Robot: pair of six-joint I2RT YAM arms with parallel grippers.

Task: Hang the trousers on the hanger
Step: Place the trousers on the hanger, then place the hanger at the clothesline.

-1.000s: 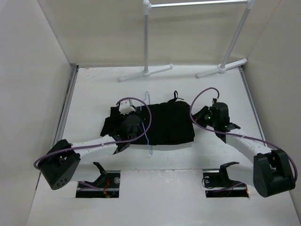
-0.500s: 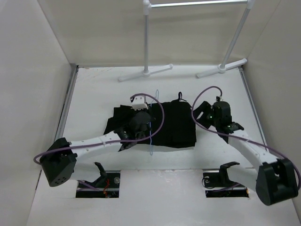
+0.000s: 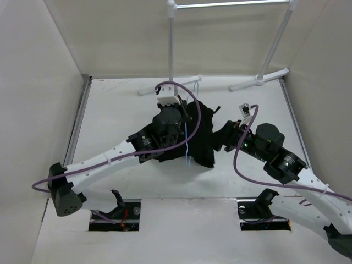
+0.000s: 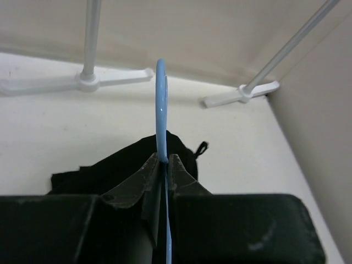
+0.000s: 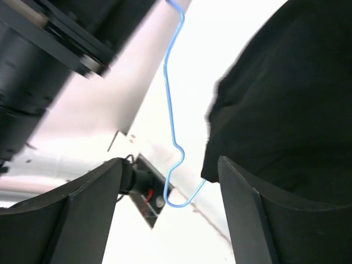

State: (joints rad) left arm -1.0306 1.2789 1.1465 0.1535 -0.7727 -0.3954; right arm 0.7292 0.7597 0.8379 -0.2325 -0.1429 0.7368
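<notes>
My left gripper (image 3: 184,108) is raised above the table and shut on the neck of the thin pale-blue hanger (image 3: 187,144), whose far end reaches past the fingers (image 4: 144,176) toward the rack. The black trousers (image 3: 203,129) hang bunched from the hanger, lifted mostly off the table. In the left wrist view the trousers (image 4: 104,173) spread below the jaws. My right gripper (image 3: 227,136) stands open just right of the cloth, holding nothing. Its view shows the hanger (image 5: 170,110) hanging free, its lower corner running into the trousers (image 5: 286,93).
The white clothes rack stands at the back, with its left pole (image 3: 171,44), right pole (image 3: 276,43) and feet (image 3: 170,85) on the table. Side walls close in the table left and right. Two floor openings (image 3: 115,214) lie near the arm bases.
The left arm has lifted the hanger and trousers up and toward the rack. The right gripper has opened and moved up.
</notes>
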